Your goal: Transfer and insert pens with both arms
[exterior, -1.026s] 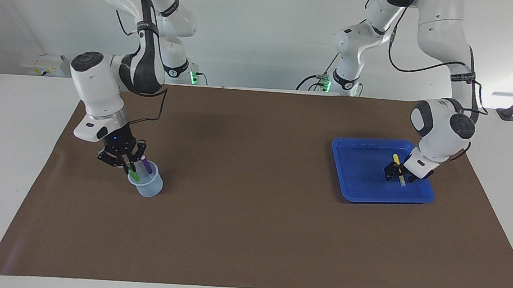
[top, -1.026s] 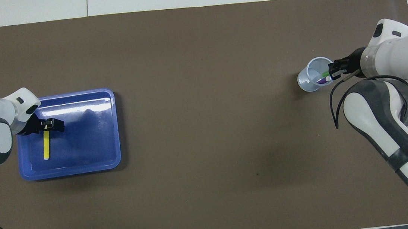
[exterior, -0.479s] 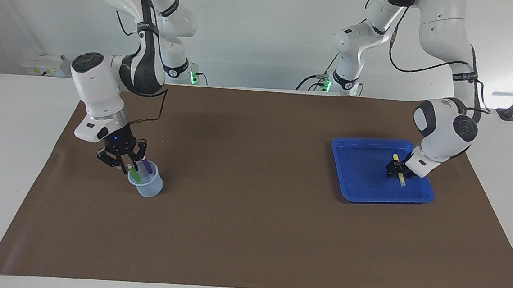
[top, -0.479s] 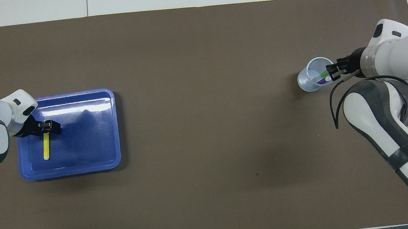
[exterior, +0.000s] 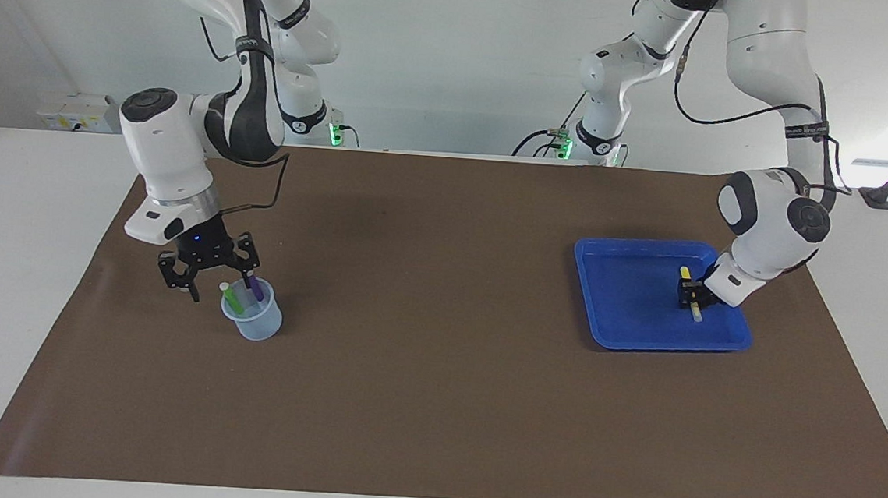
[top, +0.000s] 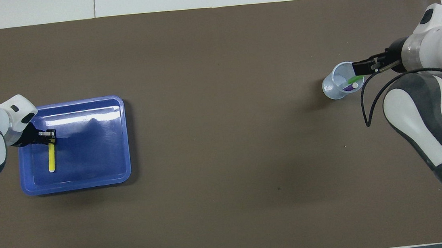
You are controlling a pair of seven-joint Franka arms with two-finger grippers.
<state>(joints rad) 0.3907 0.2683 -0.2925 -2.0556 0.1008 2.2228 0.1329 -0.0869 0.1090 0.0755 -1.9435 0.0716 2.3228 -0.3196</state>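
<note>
A yellow pen lies in the blue tray toward the left arm's end of the table. My left gripper is down in the tray, shut on the yellow pen near its whitish tip. Toward the right arm's end stands a pale translucent cup. A green pen and a purple pen lean inside it. My right gripper hangs open just above the cup's rim, holding nothing.
A brown mat covers the table between cup and tray. The bases of my two white arms, with green lights, stand at the robots' edge of the table.
My right gripper opened, let go of the green pen in the cup and rose a little. My left gripper closed on the yellow pen in the tray.
</note>
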